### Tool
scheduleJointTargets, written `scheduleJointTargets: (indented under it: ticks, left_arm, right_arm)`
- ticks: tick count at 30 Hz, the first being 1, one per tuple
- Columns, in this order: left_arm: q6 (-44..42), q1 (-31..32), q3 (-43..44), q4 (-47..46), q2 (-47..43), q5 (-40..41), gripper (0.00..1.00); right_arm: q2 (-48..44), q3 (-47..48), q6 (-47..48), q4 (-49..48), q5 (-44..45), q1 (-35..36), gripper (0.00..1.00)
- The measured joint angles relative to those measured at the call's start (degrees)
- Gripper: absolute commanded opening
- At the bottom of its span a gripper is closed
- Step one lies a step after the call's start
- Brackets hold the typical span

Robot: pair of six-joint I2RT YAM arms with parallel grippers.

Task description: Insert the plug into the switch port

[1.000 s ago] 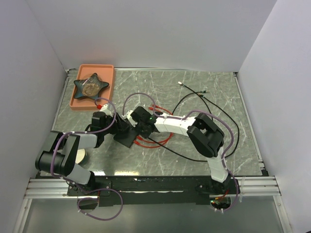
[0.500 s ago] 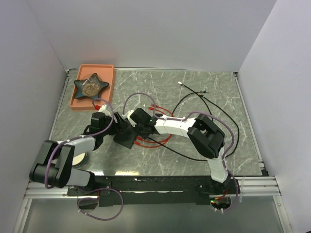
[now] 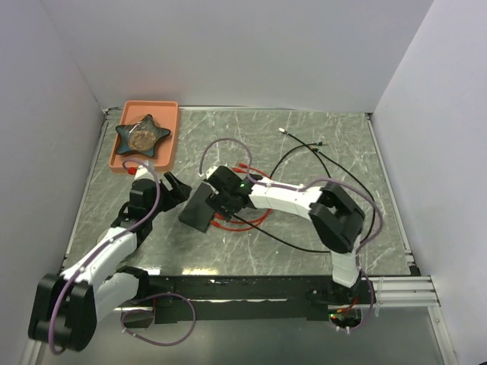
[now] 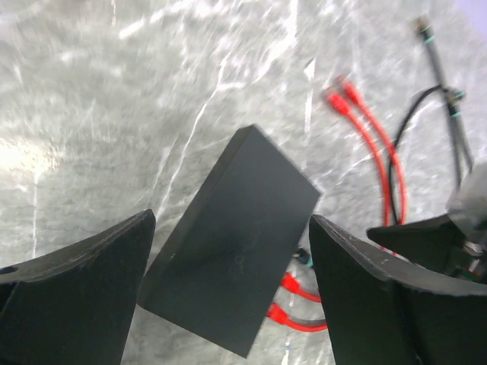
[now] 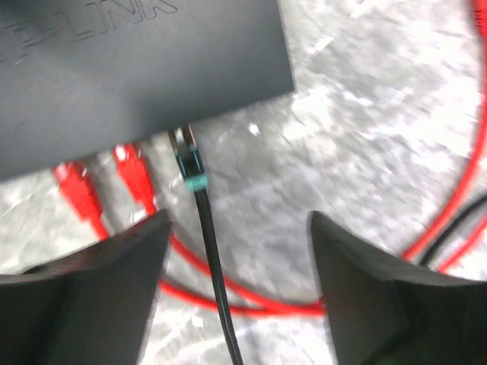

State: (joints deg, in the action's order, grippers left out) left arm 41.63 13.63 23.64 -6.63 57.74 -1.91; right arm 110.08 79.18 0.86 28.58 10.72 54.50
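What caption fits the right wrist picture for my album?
Open right claw above a teal-banded black plug at the edge of the flat matte-black switch box, two red plugs beside.

Left arm: I see it folded, with the elbow out at the near-left corner and the forearm running forward and to the right.
Left gripper: fingers spread wide, pointing right toward the other arm's wrist.
Right arm: folded, with the elbow raised on the right and the white forearm running left.
Right gripper: fingers spread wide, angled downward.
Spacing: I note the two grippers are near each other, not touching.
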Motion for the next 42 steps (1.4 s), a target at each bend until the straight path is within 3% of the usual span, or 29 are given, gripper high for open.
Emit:
scheduleJointTargets:
  ticks: [1, 8, 16, 25, 32, 35, 38, 42]
  left_arm:
    - [-0.09, 0.00, 0.00, 0.66, -1.99, 0.28, 0.90]
    - [-0.66, 0.00, -0.87, 2.34, -15.06, 0.26, 0.95]
    - [-0.63, 0.00, -1.49, 4.87, -21.29, 0.74, 0.96]
    - [-0.46, 0.00, -1.53, 6.54, -20.61, 0.85, 0.96]
    - [-0.59, 0.00, -2.01, 6.56, -20.96, 0.22, 0.95]
    - [-0.66, 0.00, -2.51, 6.21, -21.42, -0.42, 0.95]
    - [-0.70, 0.00, -2.80, 5.88, -21.51, -1.27, 0.95]
    - [-1.07, 0.00, -2.80, 5.51, -21.49, -2.58, 0.95]
  right_arm:
    - [-2.05, -0.98, 0.04, 0.04, -0.04, 0.00, 0.99]
    - [-15.34, -5.14, -1.73, -2.47, -2.99, -1.77, 0.99]
    - [-19.67, -5.99, -8.76, -7.26, -4.70, -16.68, 0.99]
    - [-5.81, 7.72, -20.15, -3.02, -6.91, -35.45, 0.99]
    - [10.10, 26.91, -24.59, 6.32, -5.44, -41.05, 0.95]
    - [16.13, 33.92, -25.44, 10.64, -5.14, -41.64, 0.82]
    - [20.04, 38.03, -25.94, 14.40, -5.14, -42.16, 0.79]
    - [23.45, 42.03, -26.40, 18.78, -3.82, -42.45, 0.64]
